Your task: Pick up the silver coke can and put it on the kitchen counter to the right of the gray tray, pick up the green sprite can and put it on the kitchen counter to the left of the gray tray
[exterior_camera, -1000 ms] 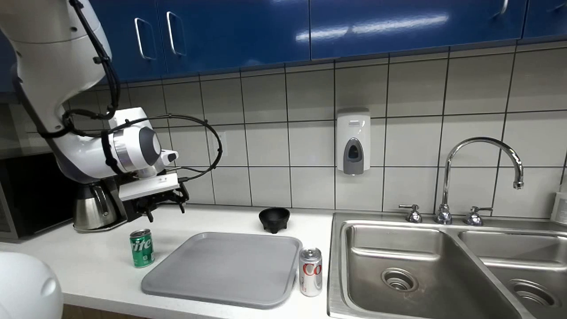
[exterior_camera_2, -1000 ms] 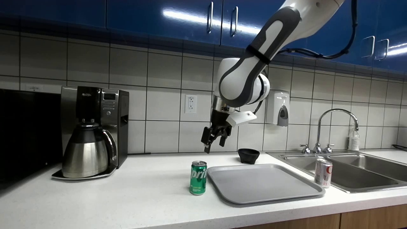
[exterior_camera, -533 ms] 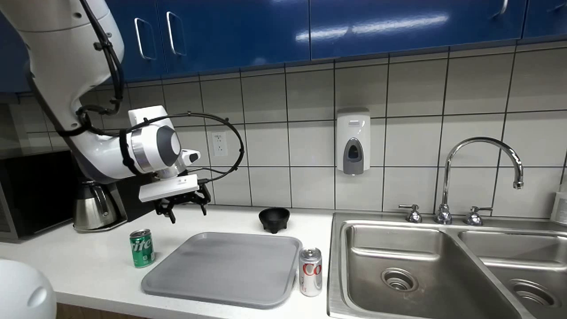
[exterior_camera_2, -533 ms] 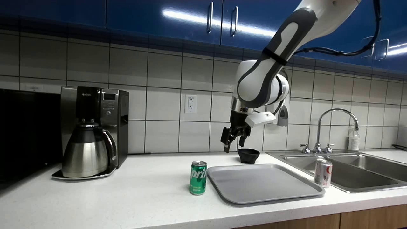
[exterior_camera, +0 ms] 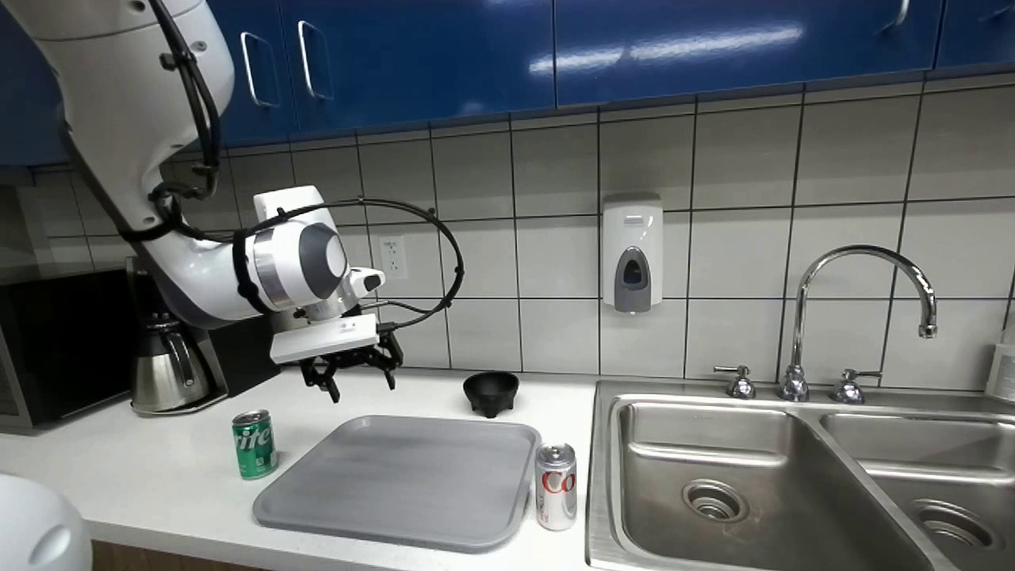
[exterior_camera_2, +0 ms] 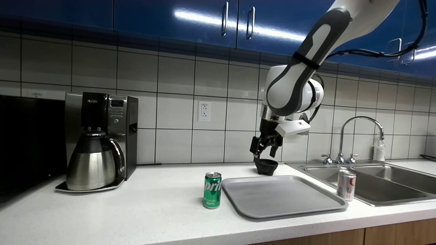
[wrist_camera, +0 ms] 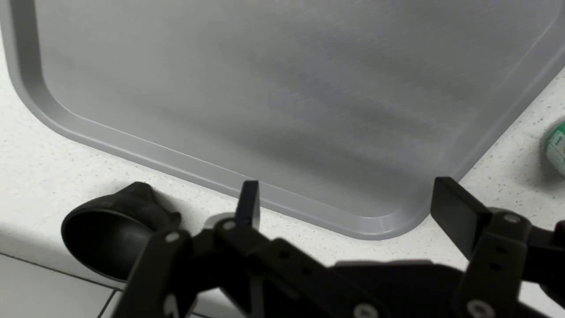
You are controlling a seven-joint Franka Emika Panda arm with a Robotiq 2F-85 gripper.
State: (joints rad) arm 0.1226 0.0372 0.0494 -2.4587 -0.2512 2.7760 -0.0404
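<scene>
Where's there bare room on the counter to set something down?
Widest: the kitchen counter between the coffee maker and the green sprite can. The gray tray is bare too, though the open gripper hangs above, near its back edge. Crowded: between tray and sink, where the silver coke can stands, and behind the tray, by the black bowl.

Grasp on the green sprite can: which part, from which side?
I'd pinch the green sprite can around its upper body, coming straight down from above with the gripper, open jaws astride. It stands upright, its round wall is straight and nothing covers its top. The gray tray lies close on one flank, so a low sideways approach over there would probably be tighter.
</scene>
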